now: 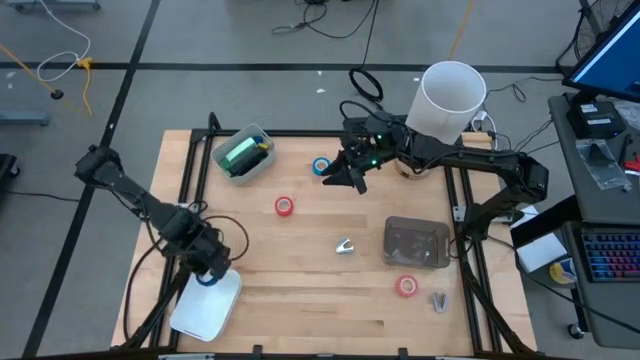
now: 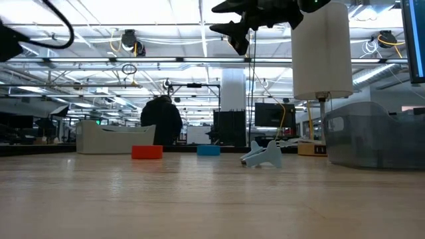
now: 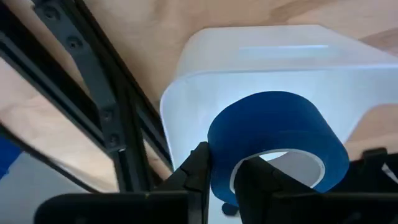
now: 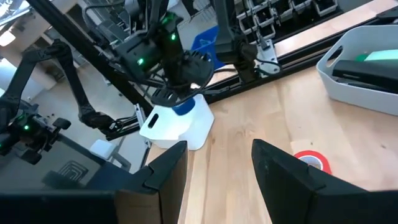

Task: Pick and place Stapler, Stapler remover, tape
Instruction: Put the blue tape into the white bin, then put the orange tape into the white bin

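My left gripper (image 1: 208,270) is at the table's near left, shut on a blue tape roll (image 3: 273,143) just above a white tray (image 3: 261,68). High over the far middle, my right gripper (image 1: 350,175) stands open and holds nothing. Another blue tape roll (image 1: 321,166) and two red rolls (image 1: 285,206) (image 1: 406,286) lie flat on the wood. The silver stapler remover (image 1: 345,246) rests on the table's middle. A green stapler (image 1: 243,153) lies in a grey bin (image 1: 262,166) at the far left. My left gripper pinches the blue roll's ring wall (image 3: 219,163) between its two fingers, one finger (image 3: 261,180) inside the pale core and one (image 3: 199,174) outside. The fingers come slanting down from above. The roll is tilted, over the white tray; whether it touches the tray I cannot tell.
A dark see-through container (image 1: 417,243) sits at the right middle, a small metal piece (image 1: 440,300) near the front right. A lamp with a white shade (image 1: 452,100) stands at the table's far right. Black frame rails (image 1: 190,175) run along the table's left and right sides.
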You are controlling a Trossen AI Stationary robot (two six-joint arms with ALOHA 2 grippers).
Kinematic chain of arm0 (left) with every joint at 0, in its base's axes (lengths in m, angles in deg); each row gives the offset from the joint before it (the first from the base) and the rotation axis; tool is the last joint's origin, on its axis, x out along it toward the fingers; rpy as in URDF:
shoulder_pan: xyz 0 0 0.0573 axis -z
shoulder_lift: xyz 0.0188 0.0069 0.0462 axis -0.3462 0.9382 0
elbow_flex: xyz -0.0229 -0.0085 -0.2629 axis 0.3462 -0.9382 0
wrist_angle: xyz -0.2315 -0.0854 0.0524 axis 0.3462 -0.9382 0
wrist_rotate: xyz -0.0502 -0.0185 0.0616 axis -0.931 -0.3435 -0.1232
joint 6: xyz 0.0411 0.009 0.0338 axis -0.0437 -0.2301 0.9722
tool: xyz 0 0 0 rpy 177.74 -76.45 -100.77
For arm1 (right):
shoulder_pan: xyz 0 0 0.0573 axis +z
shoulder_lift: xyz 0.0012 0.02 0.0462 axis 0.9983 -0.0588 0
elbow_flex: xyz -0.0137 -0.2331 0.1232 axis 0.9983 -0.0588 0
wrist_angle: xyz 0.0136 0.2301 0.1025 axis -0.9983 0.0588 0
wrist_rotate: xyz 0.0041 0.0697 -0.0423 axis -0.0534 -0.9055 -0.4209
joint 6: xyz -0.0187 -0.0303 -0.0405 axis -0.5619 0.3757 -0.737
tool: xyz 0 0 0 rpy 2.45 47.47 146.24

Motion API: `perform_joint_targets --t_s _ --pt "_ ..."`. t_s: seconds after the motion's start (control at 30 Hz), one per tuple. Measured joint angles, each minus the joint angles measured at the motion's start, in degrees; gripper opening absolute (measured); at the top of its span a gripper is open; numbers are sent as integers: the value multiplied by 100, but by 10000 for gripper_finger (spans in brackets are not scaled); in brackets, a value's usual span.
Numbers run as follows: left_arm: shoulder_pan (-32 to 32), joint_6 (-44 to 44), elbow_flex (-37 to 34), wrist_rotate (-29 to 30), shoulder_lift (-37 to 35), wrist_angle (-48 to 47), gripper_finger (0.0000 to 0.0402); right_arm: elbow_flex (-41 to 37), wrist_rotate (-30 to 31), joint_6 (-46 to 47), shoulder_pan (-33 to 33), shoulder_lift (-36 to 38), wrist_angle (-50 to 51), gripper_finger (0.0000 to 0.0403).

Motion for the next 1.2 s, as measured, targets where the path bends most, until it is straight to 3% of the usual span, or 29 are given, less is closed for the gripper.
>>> perform_joint_targets --t_s 0.17,0.4,0.7,1.07,1.2 --pt "218 -566 -347 -8 0 686 57 -1 2 2 -113 0 -2 173" --pt "428 -886 -492 -114 0 697 58 -2 5 13 -148 0 -2 175" --pt "448 -950 -550 -111 0 708 90 -3 7 17 -145 0 -44 177" --pt "447 -976 -550 -103 0 663 161 -4 7 -1 -145 -2 -44 178" --pt "381 -1131 -550 -131 -12 701 173 -4 17 -408 -145 -2 -44 175"
